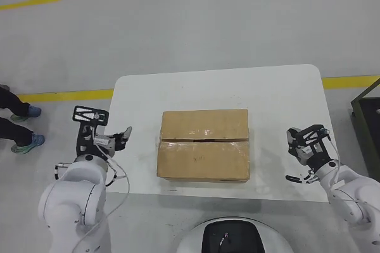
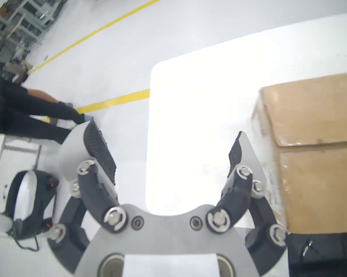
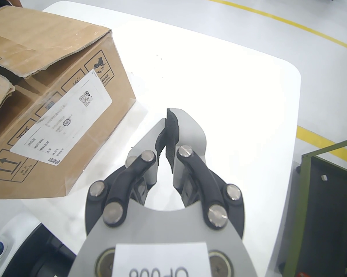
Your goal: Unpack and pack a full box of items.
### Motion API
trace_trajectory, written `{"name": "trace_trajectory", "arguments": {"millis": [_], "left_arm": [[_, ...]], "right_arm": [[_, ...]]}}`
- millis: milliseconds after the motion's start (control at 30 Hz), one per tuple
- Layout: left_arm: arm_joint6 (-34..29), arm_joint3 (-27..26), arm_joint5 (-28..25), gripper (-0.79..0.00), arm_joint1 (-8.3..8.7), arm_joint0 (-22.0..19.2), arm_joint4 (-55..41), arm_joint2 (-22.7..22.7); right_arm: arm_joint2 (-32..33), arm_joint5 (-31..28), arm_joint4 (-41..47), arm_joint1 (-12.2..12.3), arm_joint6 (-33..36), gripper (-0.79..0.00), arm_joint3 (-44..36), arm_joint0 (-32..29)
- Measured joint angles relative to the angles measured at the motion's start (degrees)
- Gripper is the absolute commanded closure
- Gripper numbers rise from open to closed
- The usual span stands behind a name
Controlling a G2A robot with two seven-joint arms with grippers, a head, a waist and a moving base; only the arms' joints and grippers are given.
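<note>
Cardboard box (image 1: 204, 145) is pictured at the middle of the white table (image 1: 272, 88), set squarely between the robot's two hands and touched by neither. The box is brown and stands on its base. Its two top flaps are folded down and meet along a seam that runs across the lid from the left hand's side to the right hand's side. From the right wrist view the flaps are seen not quite flat at that end, with a dark gap left under the far flap's ragged edge. A white printed label (image 3: 61, 122) is stuck on the end wall that faces the right hand.

The left hand (image 2: 164, 134) is held over the table's left edge with its fingers (image 2: 100, 148) spread wide, and nothing is caught between them. The box lies to that hand's inner side, toward the table's middle, and a strip of bare table is left between the two.

The right hand (image 3: 169, 123) is held over the right part of the table with its ribbed pads (image 3: 171, 134) pressed together, and nothing is pinched in them. The labelled end of the box lies to this hand's inner side, near but apart.

A yellow line (image 1: 63, 96) is painted on the grey floor beyond the table. A green-framed rack (image 1: 372, 117) stands on the floor past the table's right edge.
</note>
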Motion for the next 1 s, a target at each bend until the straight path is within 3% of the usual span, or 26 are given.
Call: {"name": "trace_trajectory", "arguments": {"millis": [200, 400, 667, 1000], "left_arm": [[-0.31, 2.90, 1.07, -0.785, -0.99, -1.58, -3.50, 16.30], [-1.14, 8.64, 1.84, -0.785, -1.78, -4.21, 1.85, 28.09], [-1.64, 14.31, 2.60, -0.785, -2.57, -8.20, 9.87, 34.52], [-0.92, 20.48, 1.53, -0.785, -2.99, -10.83, 18.55, 36.51]], "right_arm": [[0.32, 0.19, 0.01, -0.02, -0.14, 0.000, -0.32, -0.30], [1.19, 0.11, 0.26, 0.01, -0.63, 0.000, -0.31, -1.07], [2.16, -0.11, 0.68, 0.03, -1.32, 0.000, -0.18, -1.90], [3.14, -0.16, 1.21, 0.03, -1.73, 0.000, 0.26, -2.16]]}}
